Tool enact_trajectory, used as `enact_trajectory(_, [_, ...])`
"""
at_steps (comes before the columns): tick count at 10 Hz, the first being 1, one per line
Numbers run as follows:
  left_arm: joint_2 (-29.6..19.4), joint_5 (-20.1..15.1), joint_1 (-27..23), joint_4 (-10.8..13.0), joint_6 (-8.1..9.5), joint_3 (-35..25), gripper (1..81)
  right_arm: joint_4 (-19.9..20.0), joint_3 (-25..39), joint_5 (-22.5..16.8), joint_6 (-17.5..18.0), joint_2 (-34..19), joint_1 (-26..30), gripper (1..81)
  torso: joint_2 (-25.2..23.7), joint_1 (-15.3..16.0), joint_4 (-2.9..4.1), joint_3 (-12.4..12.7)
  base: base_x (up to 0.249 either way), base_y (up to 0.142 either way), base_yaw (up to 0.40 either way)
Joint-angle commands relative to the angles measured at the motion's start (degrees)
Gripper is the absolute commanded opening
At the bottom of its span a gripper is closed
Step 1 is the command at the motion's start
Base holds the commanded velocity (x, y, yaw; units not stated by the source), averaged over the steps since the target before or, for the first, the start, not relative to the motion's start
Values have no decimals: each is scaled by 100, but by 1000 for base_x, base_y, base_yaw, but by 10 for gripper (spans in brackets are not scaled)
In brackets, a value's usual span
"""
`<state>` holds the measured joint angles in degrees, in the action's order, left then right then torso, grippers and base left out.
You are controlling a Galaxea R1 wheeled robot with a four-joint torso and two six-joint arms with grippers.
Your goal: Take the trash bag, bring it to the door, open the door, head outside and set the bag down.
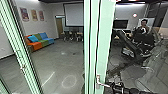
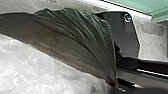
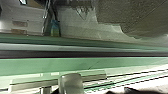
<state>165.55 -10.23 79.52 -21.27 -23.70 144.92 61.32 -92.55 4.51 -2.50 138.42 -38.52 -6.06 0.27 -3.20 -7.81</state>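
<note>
Over grey floor, left gripper pinches trash bag by gathered folds; right gripper's state I cannot tell.

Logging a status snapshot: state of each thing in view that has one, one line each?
Trash bag, bunched into folds
Door, open or shut: can't tell
Door handle, lever sticking out; pressed or not: can't tell
Right end effector, beside the handle; contact unclear
Projection screen, down, blank
Wall display, dark
Blue cushion, propped on couch
</note>
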Motion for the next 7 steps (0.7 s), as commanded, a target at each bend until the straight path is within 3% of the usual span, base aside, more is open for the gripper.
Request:
enact_trajectory(1, [-39, -383, -353, -70, 14, -16, 10, -59, -209, -530, -119, 30, -64, 811, 0, 0, 0, 0, 0, 0, 0])
enact_trajectory(7, [-21, -383, -353, -35, 6, -16, 10, -181, -403, -469, -128, 223, -653, 811, -2, -2, 0, 4, 0, 0, 0])
